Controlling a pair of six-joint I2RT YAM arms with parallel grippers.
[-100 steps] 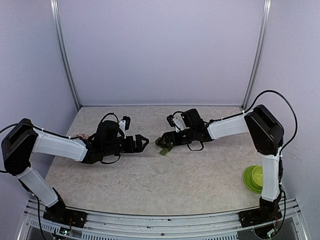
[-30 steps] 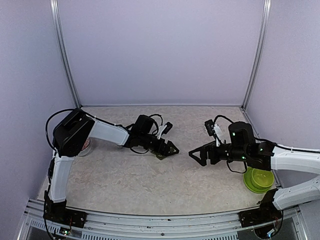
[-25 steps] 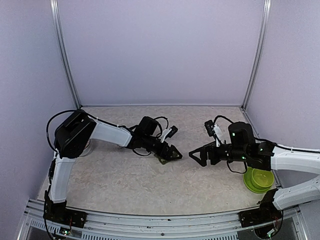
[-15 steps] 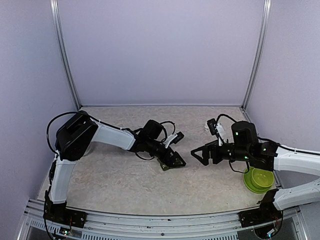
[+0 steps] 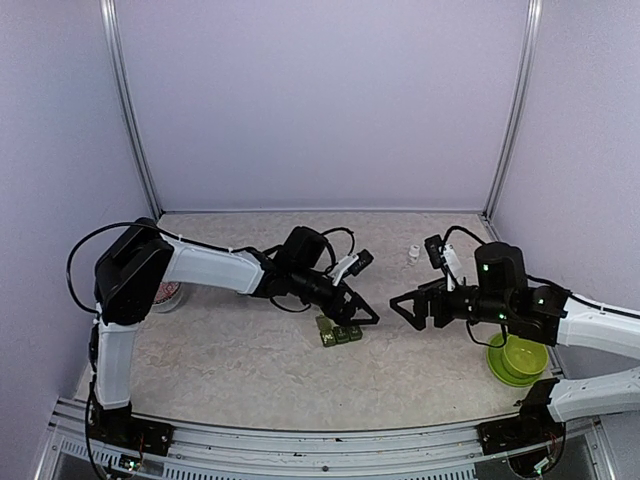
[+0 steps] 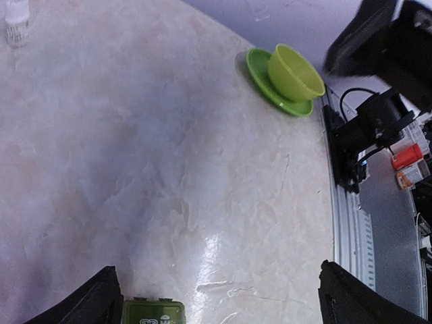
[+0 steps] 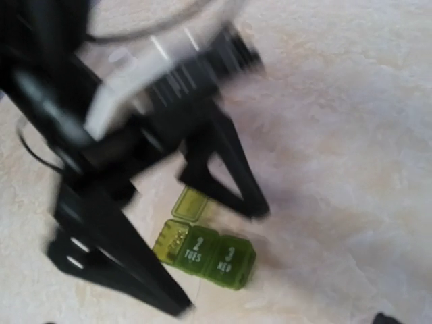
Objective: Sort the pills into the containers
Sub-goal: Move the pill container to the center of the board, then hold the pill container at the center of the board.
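Since the pillbox (image 5: 338, 331) sits on the table (image 5: 250, 370) right at the tips of your left end effector (image 5: 360, 317), long axis running left-right, that arm's way closer than the right end effector (image 5: 402, 311) off to its right, and both are spread wide open, holding nothing.

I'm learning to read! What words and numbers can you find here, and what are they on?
"2 TUES": middle lid of the green pill box.
"3 WED": end lid beside it.
Print on the pill box in the left wrist view: cut off, unreadable.
Small white bottle: too blurred to read.
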